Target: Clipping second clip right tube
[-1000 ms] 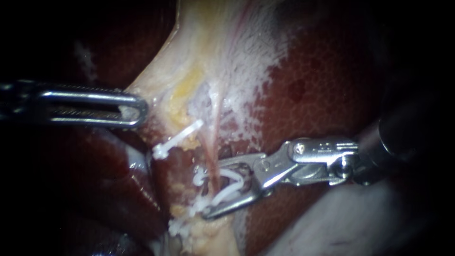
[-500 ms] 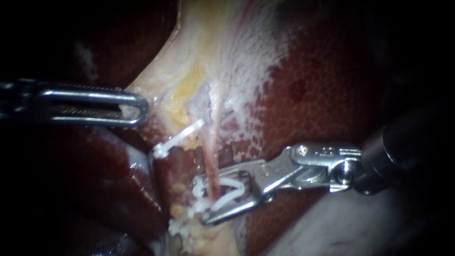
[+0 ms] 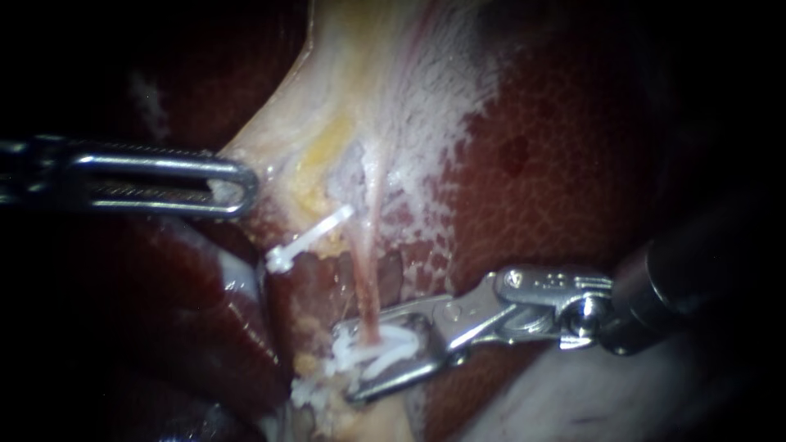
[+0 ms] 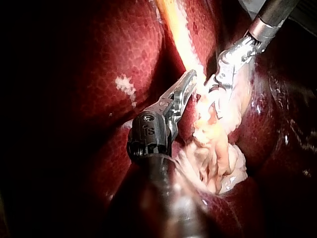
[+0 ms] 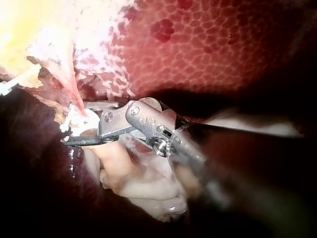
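Note:
A thin pink tube [image 3: 368, 286] runs down from the pale tissue into my right instrument [image 3: 381, 356]. Its jaws stand close together around the tube, gripping a white clip [image 3: 389, 345] from both sides. In the right wrist view the same clip [image 5: 74, 121] sits between the jaws [image 5: 79, 130] at the tube's lower end [image 5: 69, 87]. Another white clip [image 3: 307, 241] lies across the tissue to the left. My left instrument [image 3: 233, 187] is shut on a fold of pale tissue [image 3: 270, 147] and holds it taut; the left wrist view shows these jaws [image 4: 189, 79] beside my right instrument [image 4: 218, 84].
Dark red liver [image 3: 557, 164] fills the right and upper right. More white clip material [image 3: 307, 391] sits just below the right jaws amid yellow fat. Pale soft tissue [image 3: 589, 393] lies under the right shaft. Dark liver lobes [image 3: 180, 303] lie under the left instrument.
My right instrument's jaws have slid down the tube and narrowed around the white clip, and its shaft has drifted lower. The left instrument has held still.

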Action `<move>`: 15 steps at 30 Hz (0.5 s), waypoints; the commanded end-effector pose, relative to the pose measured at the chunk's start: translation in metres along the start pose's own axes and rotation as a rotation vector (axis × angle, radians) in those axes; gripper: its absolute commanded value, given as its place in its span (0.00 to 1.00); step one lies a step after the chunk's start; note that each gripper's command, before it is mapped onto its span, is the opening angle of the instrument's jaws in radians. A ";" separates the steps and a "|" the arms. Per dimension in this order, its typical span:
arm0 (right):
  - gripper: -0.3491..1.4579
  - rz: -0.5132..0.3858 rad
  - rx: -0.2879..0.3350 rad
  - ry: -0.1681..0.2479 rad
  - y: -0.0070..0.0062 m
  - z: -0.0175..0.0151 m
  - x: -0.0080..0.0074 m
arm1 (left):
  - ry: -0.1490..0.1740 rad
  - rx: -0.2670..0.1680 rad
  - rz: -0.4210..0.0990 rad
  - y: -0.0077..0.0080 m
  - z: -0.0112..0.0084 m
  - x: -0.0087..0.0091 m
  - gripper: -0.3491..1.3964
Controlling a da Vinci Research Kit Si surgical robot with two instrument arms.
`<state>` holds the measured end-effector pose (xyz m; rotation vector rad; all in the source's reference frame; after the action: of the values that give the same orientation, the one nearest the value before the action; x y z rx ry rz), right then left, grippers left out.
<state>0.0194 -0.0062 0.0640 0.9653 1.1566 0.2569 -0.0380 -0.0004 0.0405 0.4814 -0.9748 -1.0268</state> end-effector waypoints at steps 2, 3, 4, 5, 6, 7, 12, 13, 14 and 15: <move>0.41 0.012 0.000 0.000 0.0001 0.0000 0.0000 | 0.000 0.000 0.000 0.0000 0.0000 0.0000 0.00; 0.41 0.012 0.000 0.000 0.0002 0.0000 0.0000 | 0.000 0.000 0.000 0.0000 0.0000 0.0000 0.00; 0.40 0.018 0.000 0.000 0.0003 0.0000 0.0000 | 0.000 0.000 0.000 0.0000 0.0000 0.0000 0.00; 0.39 0.024 0.000 0.000 0.0003 0.0000 0.0000 | 0.000 0.000 0.000 0.0000 0.0000 0.0000 0.00; 0.39 0.024 0.000 0.000 0.0004 -0.0001 0.0000 | 0.000 0.000 0.000 0.0000 0.0000 0.0000 0.00; 0.38 0.030 0.000 0.000 0.0004 -0.0001 0.0001 | 0.000 0.000 0.000 0.0000 0.0000 0.0000 0.00; 0.37 0.031 0.001 0.000 0.0006 -0.0004 0.0003 | 0.000 0.000 0.000 0.0000 0.0000 0.0000 0.00; 0.37 0.032 0.001 0.000 0.0007 -0.0004 0.0003 | 0.000 0.000 0.000 0.0000 0.0000 0.0000 0.00; 0.37 0.032 0.001 0.001 0.0007 -0.0005 0.0003 | 0.000 0.000 0.000 0.0000 0.0000 0.0000 0.00; 0.37 0.032 0.001 0.001 0.0007 -0.0005 0.0003 | 0.000 0.000 0.000 0.0000 0.0000 0.0000 0.00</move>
<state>0.0194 -0.0053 0.0643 0.9861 1.1426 0.2817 -0.0380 -0.0004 0.0405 0.4812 -0.9747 -1.0270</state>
